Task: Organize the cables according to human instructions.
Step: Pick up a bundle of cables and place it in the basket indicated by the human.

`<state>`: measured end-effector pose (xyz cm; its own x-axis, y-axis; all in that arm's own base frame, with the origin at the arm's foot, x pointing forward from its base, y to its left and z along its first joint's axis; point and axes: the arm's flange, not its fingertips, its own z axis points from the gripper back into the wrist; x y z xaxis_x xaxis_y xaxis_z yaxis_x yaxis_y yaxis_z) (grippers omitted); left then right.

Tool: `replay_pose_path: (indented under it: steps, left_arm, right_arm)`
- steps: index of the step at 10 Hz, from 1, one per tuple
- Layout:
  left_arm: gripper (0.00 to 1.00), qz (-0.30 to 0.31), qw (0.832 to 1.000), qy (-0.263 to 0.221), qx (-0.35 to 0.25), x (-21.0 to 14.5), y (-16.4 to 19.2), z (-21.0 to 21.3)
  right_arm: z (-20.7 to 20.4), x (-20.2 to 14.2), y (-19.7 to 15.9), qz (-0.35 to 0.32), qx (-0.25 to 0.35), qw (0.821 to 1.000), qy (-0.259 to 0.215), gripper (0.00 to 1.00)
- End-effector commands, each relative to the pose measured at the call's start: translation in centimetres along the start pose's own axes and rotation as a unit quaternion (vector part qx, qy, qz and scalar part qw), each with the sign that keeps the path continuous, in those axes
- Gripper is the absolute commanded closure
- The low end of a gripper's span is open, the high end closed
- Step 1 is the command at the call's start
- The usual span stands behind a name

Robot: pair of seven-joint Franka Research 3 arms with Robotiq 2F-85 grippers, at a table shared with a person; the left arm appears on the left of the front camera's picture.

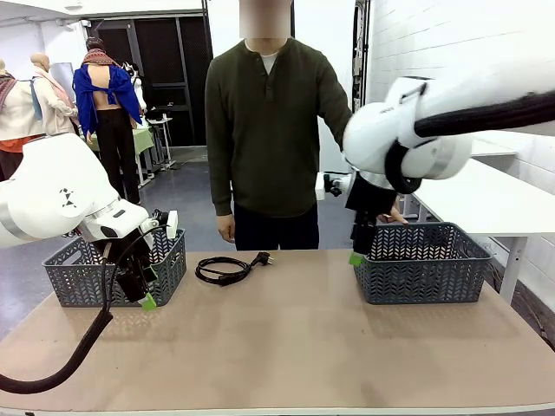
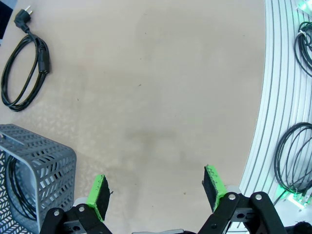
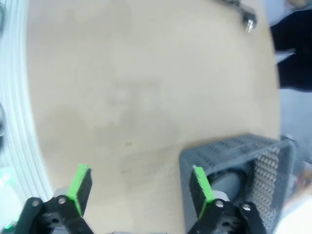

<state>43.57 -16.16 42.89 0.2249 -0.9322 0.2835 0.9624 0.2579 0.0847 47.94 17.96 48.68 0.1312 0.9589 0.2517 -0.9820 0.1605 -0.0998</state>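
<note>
Cable (image 1: 224,270): one black coil with plug, lying flat on the worktop (image 1: 286,347), left of centre in the front view. At frame left stands the left basket (image 1: 78,277); a dark coil (image 2: 17,195) shows through its mesh. Left gripper (image 2: 156,187), jaws apart, hangs just beside that basket's right corner, above bare worktop. Right gripper (image 3: 141,187), jaws apart, hangs at the left end of the right basket (image 1: 425,273). A person (image 1: 269,130) stands behind the worktop.
</note>
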Motion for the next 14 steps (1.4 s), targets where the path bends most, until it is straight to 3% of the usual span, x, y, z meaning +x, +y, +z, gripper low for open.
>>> replay_pose_path:
  steps: [1,5,8,10,14]
  left_arm:
    - [0.00,0.000,1.000,0.004,0.001,0.1,0.0,0.2]
    - [0.00,0.000,1.000,0.004,0.001,0.1,0.0,0.2]
    - [0.00,0.000,1.000,0.004,0.001,0.1,0.0,0.2]
    - [0.00,0.000,1.000,0.004,0.001,0.1,0.0,0.2]
    - [0.00,0.000,1.000,0.004,0.001,0.1,0.0,0.2]
  right_arm:
    - [-0.9,3.3,-3.8,0.112,0.030,0.992,0.046,0.00]
    - [-5.1,11.0,-6.6,0.287,0.056,0.950,0.114,0.00]
    - [-7.1,13.3,-7.3,0.293,0.028,0.950,0.106,0.00]
    - [-7.4,13.3,-6.8,0.269,0.022,0.956,0.114,0.00]
    - [-7.2,13.6,-6.9,0.295,0.039,0.949,0.104,0.00]
